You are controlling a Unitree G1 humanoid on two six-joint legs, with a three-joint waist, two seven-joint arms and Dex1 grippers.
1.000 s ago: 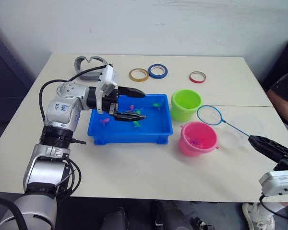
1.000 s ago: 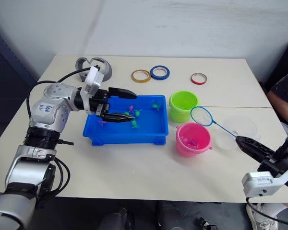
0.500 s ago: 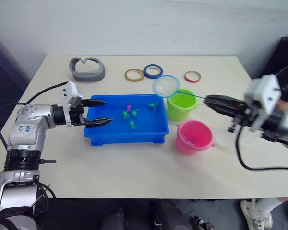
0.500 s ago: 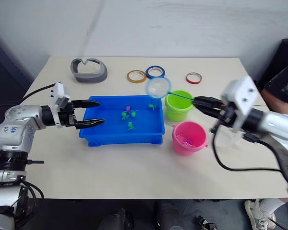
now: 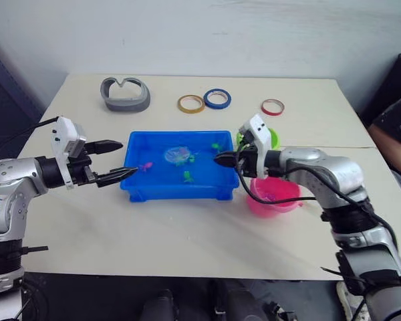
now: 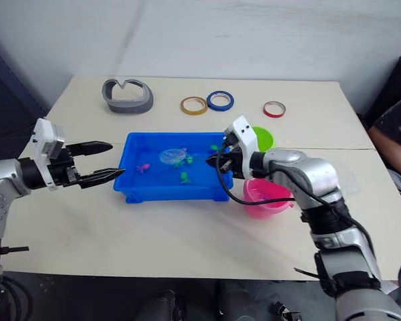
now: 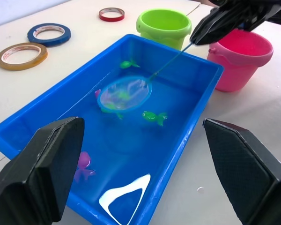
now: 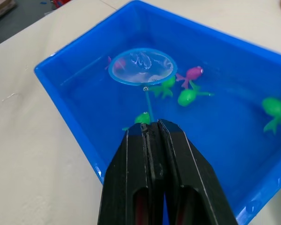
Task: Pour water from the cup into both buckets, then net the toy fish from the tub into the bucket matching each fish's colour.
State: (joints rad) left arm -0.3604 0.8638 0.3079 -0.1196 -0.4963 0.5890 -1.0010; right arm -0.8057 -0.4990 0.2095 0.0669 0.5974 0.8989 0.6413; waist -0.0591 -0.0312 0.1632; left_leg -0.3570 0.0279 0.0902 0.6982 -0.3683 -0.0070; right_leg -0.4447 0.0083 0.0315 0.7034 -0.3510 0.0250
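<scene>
The blue tub (image 5: 177, 194) sits mid-table with water and several toy fish, such as a pink one (image 5: 146, 166) and a green one (image 7: 154, 116). The net's hoop (image 5: 176, 154) lies in the tub water over a few fish. My right gripper (image 5: 220, 159) is shut on the net's thin handle at the tub's right end. Behind that gripper stands the green bucket (image 7: 161, 23). The pink bucket (image 5: 279, 194) stands below my forearm. My left gripper (image 5: 128, 156) hangs open just left of the tub, holding nothing. The cup is hidden.
At the table's back lie a grey curved object (image 5: 125, 92) and three tape rings: yellow (image 5: 191, 103), blue (image 5: 218, 98), red (image 5: 272, 106). A person's sleeve (image 5: 397, 127) shows at the right edge.
My right arm has swung the net down into the tub. My left gripper has drawn back to the left, off the tub's edge.
</scene>
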